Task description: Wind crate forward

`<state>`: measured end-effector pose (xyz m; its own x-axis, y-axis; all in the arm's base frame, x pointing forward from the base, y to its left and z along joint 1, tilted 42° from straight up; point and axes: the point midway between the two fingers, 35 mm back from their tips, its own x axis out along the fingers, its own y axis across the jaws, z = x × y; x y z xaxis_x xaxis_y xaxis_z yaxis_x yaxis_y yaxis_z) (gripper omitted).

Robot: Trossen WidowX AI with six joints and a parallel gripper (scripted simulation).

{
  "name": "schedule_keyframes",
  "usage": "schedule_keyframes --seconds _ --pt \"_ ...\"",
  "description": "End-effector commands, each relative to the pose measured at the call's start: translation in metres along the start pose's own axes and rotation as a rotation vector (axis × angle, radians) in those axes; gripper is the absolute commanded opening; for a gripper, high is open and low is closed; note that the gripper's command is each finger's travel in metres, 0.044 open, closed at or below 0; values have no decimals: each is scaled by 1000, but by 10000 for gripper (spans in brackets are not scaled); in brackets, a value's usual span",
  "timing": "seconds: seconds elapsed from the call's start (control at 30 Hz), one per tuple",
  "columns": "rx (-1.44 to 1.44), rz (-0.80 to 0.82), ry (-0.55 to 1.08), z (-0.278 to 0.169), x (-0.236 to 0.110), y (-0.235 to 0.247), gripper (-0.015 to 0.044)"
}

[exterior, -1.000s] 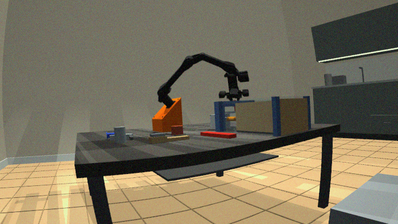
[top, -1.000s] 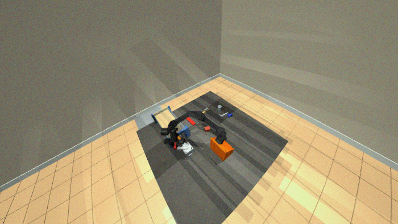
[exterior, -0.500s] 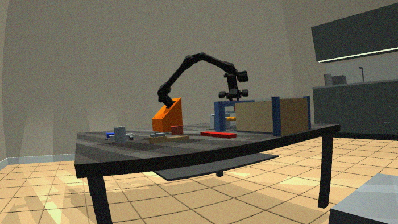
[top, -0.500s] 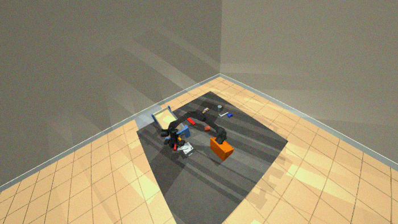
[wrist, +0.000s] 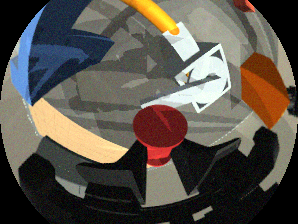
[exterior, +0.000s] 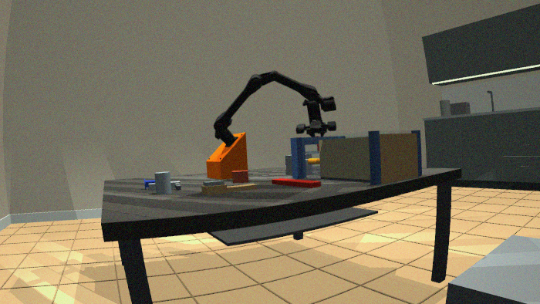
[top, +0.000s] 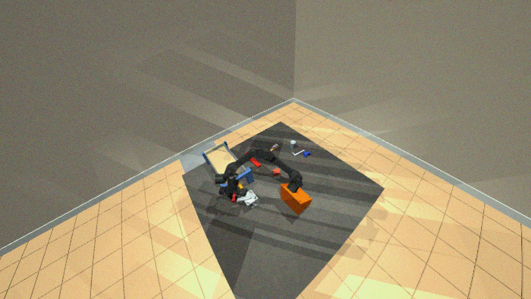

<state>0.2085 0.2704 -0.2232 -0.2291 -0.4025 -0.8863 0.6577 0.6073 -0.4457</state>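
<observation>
From the top view I see my gripper (top: pixel 232 195) beside the white winch (top: pixel 248 197). In the exterior view it hangs above the blue frame (exterior: pixel 298 158). In the wrist view my jaws pinch the red handle knob (wrist: pixel 160 129), the winch just beyond.

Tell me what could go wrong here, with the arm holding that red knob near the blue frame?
1. The jaws of the gripper pinch only the red knob; a slip could stall the winding.
2. The yellow strap runs toward the blue frame; a jerky pull might tip the crate.
3. The arm works close to that frame and could knock it.
</observation>
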Motion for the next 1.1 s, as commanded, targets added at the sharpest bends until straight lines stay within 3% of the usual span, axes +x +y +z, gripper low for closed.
schedule_keyframes --seconds 0.0,1.07 --pt "-31 -32 32 -24 8 -13 0" --pt "-31 -33 33 -36 13 -27 0"
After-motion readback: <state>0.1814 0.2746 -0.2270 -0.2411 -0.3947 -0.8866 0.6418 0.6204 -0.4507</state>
